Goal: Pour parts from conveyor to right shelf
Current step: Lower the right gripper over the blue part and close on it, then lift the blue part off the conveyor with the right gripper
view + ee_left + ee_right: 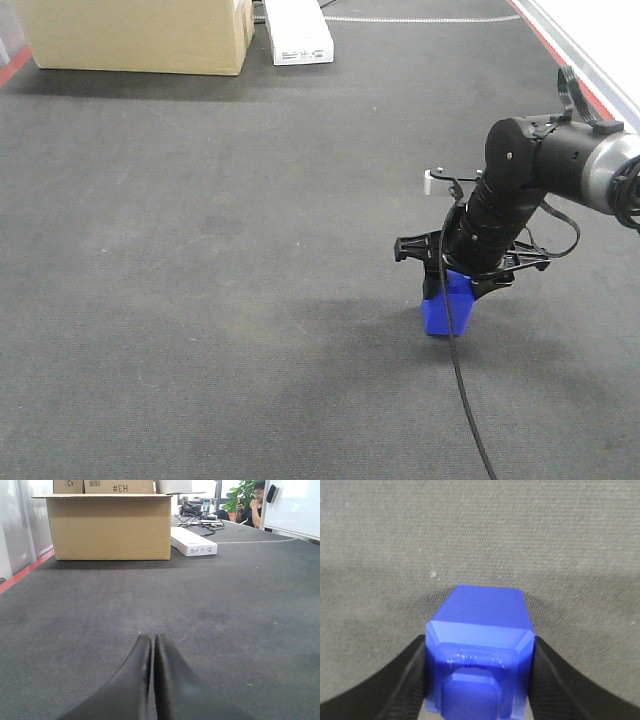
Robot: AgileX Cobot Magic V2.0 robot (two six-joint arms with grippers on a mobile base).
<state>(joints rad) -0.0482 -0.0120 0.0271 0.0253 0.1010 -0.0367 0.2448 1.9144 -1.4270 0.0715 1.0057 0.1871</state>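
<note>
Part: small bright-blue plastic block w/ square stud (477, 630), tilted, toward the right edge of the wide dark-grey felt-like conveyor belt (200, 300); can't tell if its low corner touches the belt.
R gripper (455, 285): black fingers clamped on both flanks of the block.
L gripper (151, 639): tips pressed together, nothing held, well above belt.
Far edge: brown cardboard box (140, 35), flat white carton (297, 30) beside it.
Progress: I'd judge the grab is made; carry to right shelf and tip-out remain. Shelf not in view.
</note>
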